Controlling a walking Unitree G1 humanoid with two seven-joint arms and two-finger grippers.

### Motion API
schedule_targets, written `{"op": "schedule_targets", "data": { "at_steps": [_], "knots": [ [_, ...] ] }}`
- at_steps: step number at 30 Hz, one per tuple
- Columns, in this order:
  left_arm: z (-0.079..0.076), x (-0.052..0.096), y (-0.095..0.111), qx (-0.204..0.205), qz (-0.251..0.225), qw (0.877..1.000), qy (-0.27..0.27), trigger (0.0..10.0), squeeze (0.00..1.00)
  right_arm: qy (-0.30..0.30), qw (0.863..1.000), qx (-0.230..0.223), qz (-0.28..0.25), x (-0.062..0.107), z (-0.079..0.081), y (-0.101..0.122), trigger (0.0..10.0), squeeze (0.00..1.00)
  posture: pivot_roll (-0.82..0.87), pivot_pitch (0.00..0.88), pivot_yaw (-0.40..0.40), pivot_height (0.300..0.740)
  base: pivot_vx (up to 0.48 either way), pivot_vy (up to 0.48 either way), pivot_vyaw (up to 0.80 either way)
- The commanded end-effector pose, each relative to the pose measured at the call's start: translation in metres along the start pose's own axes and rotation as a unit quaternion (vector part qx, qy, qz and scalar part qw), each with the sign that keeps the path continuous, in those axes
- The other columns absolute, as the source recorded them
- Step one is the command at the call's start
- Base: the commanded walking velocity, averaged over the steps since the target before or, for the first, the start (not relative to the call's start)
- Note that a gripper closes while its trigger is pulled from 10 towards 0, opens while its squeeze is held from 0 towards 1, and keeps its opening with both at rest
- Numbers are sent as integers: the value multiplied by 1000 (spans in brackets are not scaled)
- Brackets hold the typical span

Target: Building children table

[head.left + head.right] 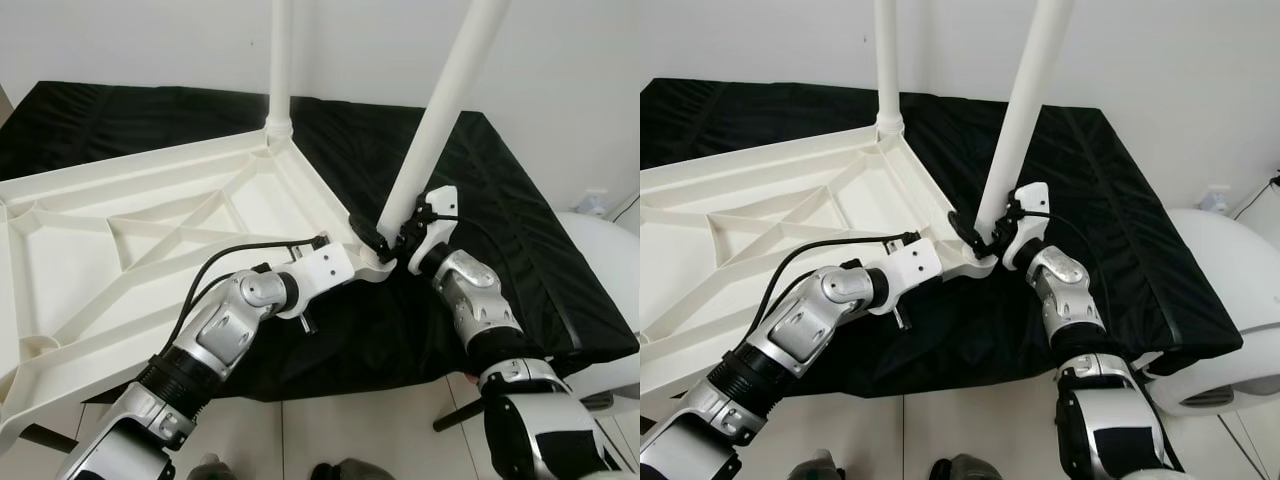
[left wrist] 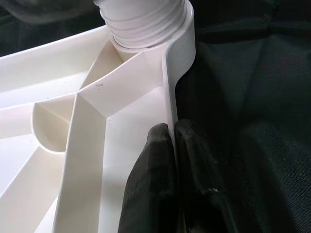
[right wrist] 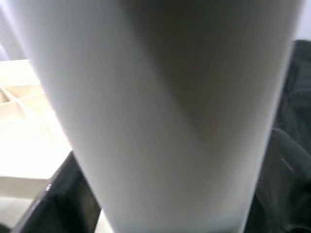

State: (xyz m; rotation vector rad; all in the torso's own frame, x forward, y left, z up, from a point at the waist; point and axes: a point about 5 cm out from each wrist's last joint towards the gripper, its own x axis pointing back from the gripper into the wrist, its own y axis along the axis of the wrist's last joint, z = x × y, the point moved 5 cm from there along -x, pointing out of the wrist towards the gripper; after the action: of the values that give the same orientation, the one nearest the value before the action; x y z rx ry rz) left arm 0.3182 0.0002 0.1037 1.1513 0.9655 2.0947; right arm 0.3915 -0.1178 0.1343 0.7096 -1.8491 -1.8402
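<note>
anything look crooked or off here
Yes. The near table leg, held at its base by the right pincer, leans off to the side, while the far leg stands straight up from the upturned tabletop. The left pincer pinches the tabletop's rim.

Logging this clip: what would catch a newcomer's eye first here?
An upturned white tabletop lies ribbed side up on a black cloth, one leg upright at its far corner. The right end effector grips a second, tilted leg at the near corner, while the left end effector pinches the tabletop's rim.
</note>
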Motion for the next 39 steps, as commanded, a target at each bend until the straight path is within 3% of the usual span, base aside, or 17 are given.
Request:
{"op": "schedule_targets", "data": {
  "at_steps": [1,3,4,5,21,22,25,26,32,34,38,39],
  "knots": [
    [-18,-4,8,-11,-16,999,-49,10000,0,8,1000,9,16,1,-2,-4,3843,0,60,0,-95,740,0,0,0],
    [-18,-4,8,-11,-16,999,-49,10000,0,8,1000,9,16,1,-2,-4,3843,0,60,0,-95,740,0,0,0],
    [-17,-4,8,-11,-16,999,-48,10000,0,5,1000,8,19,3,-4,-6,5255,0,59,0,-94,740,0,0,0],
    [-17,-4,8,-10,-16,999,-48,10000,0,6,1000,7,21,4,-6,-6,10000,0,56,0,-92,740,0,0,0],
    [-19,-5,7,-11,-13,999,-51,10000,0,17,1000,4,17,8,-7,-10,9922,0,49,0,-87,740,0,0,0],
    [-19,-5,7,-11,-13,999,-51,10000,0,20,1000,0,15,8,-6,-10,0,0,49,1,-88,740,0,0,0],
    [-19,-5,7,-11,-13,999,-51,10000,0,20,1000,0,14,9,-6,-10,0,0,49,0,-88,740,0,0,0],
    [-19,-5,8,-11,-13,999,-51,10000,0,17,1000,1,14,9,-7,-10,10000,0,48,1,-89,740,0,0,0],
    [-20,-5,8,-11,-14,999,-51,10000,0,12,1000,5,15,9,-9,-10,10000,0,46,2,-89,740,0,0,0],
    [-19,-5,8,-11,-14,999,-51,10000,0,14,1000,0,11,9,-9,-9,0,0,46,2,-91,740,0,0,0],
    [-19,-5,8,-11,-14,999,-50,10000,0,17,1000,-4,9,9,-9,-9,0,0,46,2,-91,740,0,0,0],
    [-19,-5,8,-11,-14,999,-50,10000,0,8,1000,-3,7,9,-10,-8,10000,0,46,2,-92,740,0,0,0]
  ]
}}
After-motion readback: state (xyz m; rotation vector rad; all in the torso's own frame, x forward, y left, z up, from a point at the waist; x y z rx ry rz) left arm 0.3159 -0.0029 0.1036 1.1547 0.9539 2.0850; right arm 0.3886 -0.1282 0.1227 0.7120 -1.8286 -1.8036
